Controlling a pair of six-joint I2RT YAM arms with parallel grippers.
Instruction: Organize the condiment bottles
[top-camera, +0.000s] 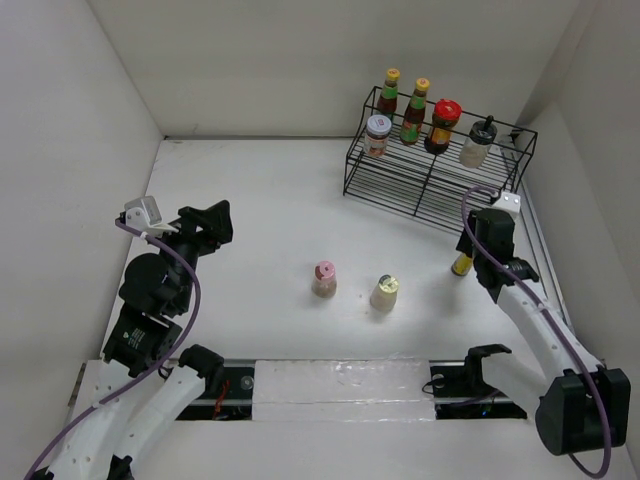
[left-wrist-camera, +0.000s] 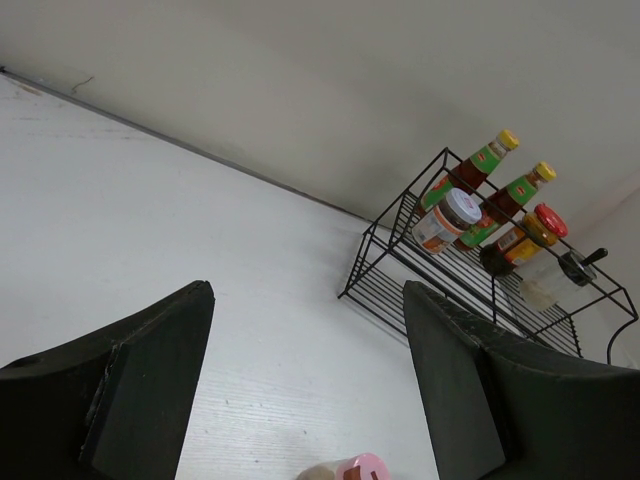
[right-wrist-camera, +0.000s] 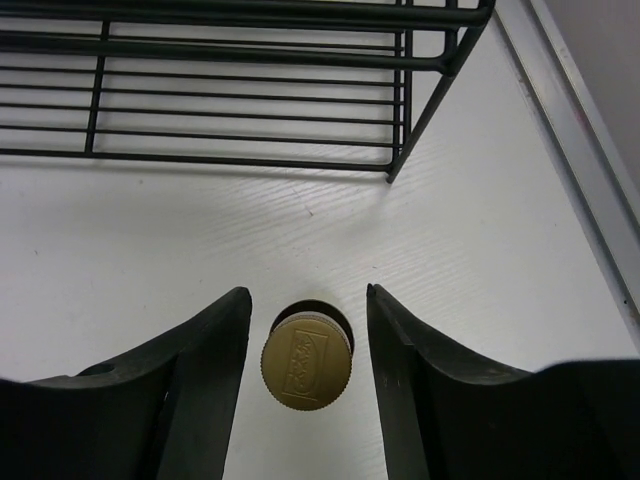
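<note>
On the top shelf of the black wire rack (top-camera: 430, 178) stand two yellow-capped sauce bottles (top-camera: 389, 92) (top-camera: 416, 110), a white-lidded jar (top-camera: 377, 135), a red-lidded jar (top-camera: 442, 125) and a grey-capped shaker (top-camera: 478, 142). A pink-capped shaker (top-camera: 324, 279) and a cream-capped shaker (top-camera: 384, 293) stand on the table. My right gripper (right-wrist-camera: 306, 298) is open, its jaws on either side of the small yellow-brown bottle (right-wrist-camera: 307, 362) with gaps on both sides; the bottle also shows in the top view (top-camera: 462, 265). My left gripper (left-wrist-camera: 308, 290) is open and empty at the left (top-camera: 215, 222).
The rack's lower shelf (right-wrist-camera: 250, 120) lies just beyond the right gripper. A white wall and a raised table edge (right-wrist-camera: 575, 120) run close on the right. The pink cap (left-wrist-camera: 360, 468) shows at the bottom of the left wrist view, the rack (left-wrist-camera: 470, 290) further off.
</note>
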